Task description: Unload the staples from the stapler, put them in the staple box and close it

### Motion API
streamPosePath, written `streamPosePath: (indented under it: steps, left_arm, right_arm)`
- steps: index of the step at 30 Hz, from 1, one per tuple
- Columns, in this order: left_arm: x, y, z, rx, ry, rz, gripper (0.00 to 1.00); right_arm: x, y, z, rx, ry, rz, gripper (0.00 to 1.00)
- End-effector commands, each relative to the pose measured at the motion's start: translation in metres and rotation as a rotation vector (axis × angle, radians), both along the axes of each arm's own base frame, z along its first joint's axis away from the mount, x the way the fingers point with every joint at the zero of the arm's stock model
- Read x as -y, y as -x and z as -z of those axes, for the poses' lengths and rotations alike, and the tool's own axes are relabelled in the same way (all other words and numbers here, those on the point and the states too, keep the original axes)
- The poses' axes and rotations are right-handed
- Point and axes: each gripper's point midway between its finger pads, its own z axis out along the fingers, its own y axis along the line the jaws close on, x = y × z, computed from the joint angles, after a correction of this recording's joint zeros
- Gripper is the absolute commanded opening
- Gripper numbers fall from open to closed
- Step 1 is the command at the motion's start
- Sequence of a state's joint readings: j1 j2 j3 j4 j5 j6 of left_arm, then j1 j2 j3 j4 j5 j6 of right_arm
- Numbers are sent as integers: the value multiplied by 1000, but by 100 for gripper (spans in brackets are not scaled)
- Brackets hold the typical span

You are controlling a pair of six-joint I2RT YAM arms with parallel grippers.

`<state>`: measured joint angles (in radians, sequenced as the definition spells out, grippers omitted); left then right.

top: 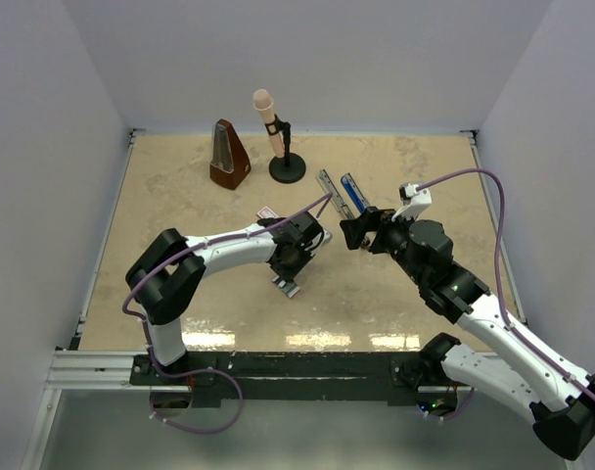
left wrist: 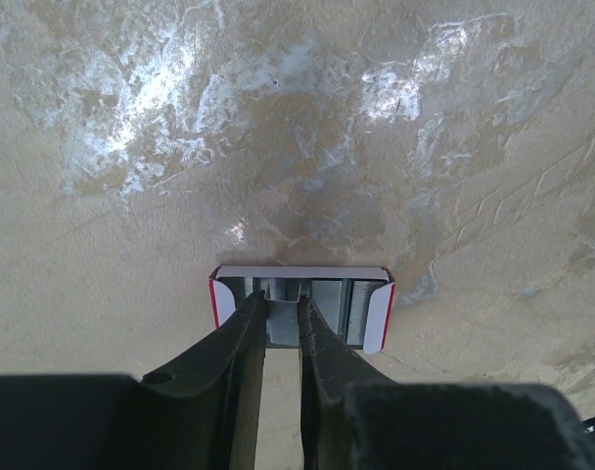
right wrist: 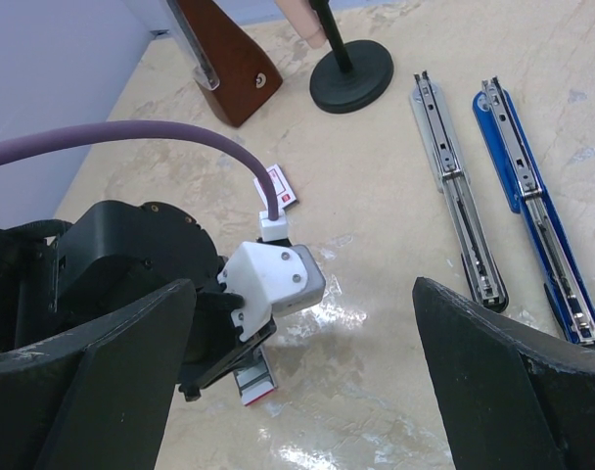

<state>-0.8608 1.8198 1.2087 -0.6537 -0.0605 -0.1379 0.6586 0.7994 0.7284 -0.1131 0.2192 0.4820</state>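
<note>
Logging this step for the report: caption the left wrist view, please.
Left gripper, fingers nearly closed, tips at the open white box with red sides on the table.

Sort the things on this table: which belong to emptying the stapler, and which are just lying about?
Job in hand: stapler, lying open; open box tray under the left gripper, probably part of it.

Lying about: metronome; microphone; small red-labelled box.

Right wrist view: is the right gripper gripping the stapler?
No, the right gripper is open and empty, while the stapler lies on the table beyond it.
</note>
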Motion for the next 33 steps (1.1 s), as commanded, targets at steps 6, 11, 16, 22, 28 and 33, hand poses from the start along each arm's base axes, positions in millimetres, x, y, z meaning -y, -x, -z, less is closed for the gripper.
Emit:
streamPosePath:
  steps: [6, 11, 16, 22, 28, 33]
  left_arm:
    - [-4, 2, 1, 11, -28, 15, 20]
    - [-4, 3, 2, 5, -29, 19, 22]
    - [-4, 4, 0, 8, -28, 20, 24]
    - [-5, 2, -4, 24, -23, 13, 31]
    - [-1, -3, -15, 61, 8, -1, 38]
    - [2, -21, -44, 142, 81, -98, 39]
  right_arm:
    - [1, -6, -12, 26, -20, 22, 99]
    - [-1, -7, -12, 24, -20, 20, 99]
    - [-1, -8, -13, 25, -18, 18, 99]
    - [-1, -8, -11, 23, -16, 21, 99]
    - [-2, -8, -8, 15, -12, 18, 98]
    - [-7, -7, 1, 0, -10, -9, 99]
